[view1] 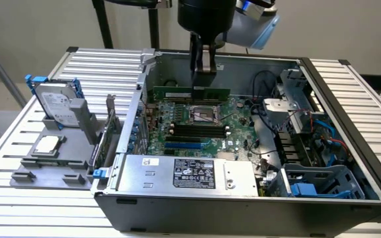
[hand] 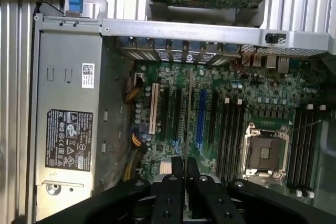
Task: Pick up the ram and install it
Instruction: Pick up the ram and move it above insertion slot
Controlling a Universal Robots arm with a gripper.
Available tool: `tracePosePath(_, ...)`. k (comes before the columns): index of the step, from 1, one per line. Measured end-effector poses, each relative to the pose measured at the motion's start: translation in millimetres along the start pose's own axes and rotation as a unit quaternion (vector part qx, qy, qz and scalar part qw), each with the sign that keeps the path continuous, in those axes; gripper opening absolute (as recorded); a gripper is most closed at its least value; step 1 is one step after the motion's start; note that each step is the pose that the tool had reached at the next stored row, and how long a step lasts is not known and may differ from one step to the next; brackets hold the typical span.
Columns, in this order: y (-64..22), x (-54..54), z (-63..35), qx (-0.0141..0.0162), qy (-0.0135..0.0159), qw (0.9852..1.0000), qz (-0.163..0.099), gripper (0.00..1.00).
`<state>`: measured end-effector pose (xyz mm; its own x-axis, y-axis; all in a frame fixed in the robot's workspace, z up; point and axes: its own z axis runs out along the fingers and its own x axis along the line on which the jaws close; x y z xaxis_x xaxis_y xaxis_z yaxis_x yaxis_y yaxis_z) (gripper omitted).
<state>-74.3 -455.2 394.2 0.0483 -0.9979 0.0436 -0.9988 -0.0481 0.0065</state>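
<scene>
the black two-fingered gripper (view1: 202, 84) is clamped on the middle of the long, thin green ram stick (view1: 170, 92). the exterior view gives the stick's whole length. it is held level and on edge above the green motherboard (view1: 177, 144), just past the square silver processor socket (view1: 204, 115), on the side away from the four black memory slots (view1: 194, 130). the wrist view looks straight down along the nearly closed fingers (hand: 169, 192) and shows the socket (hand: 266, 150) open, with the empty slots (hand: 231, 135) beside it.
</scene>
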Motion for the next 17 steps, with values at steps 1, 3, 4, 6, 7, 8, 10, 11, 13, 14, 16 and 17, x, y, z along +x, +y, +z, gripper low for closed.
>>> tracePosePath(1,-2.3,-1.9,0.6,0.0004,0.0,1.0,0.0,0.14)
tracePosePath(3,-6.8,-6.0,1.8,0.0011,0.0,1.0,0.0,0.14)
tracePosePath(4,-9.0,-8.1,2.4,0.0014,0.0001,1.0,0.0,0.14)
tracePosePath(6,-13.4,-12.4,3.8,0.0019,0.0001,1.0,0.0,0.14)
tracePosePath(7,-15.5,-14.8,4.5,0.0021,0.0001,1.0,0.0,0.14)
tracePosePath(8,-17.5,-17.0,5.3,0.0022,0.0001,1.0,0.0,0.14)
tracePosePath(10,-21.1,-21.8,6.9,0.0023,0.0001,1.0,0.0,0.14)
tracePosePath(11,-22.7,-24.1,7.8,0.0024,0.0,1.0,0.0,0.14)
tracePosePath(13,-25.9,-28.9,9.6,0.0024,-0.0002,1.0,0.0,0.14)
tracePosePath(14,-27.4,-31.3,10.5,0.0024,-0.0004,1.0,0.0,0.14)
tracePosePath(16,-30.4,-35.6,12.5,0.0024,-0.0009,1.0,0.0,0.14)
tracePosePath(17,-31.9,-37.7,13.5,0.0024,-0.0011,1.0,0.0,0.14)
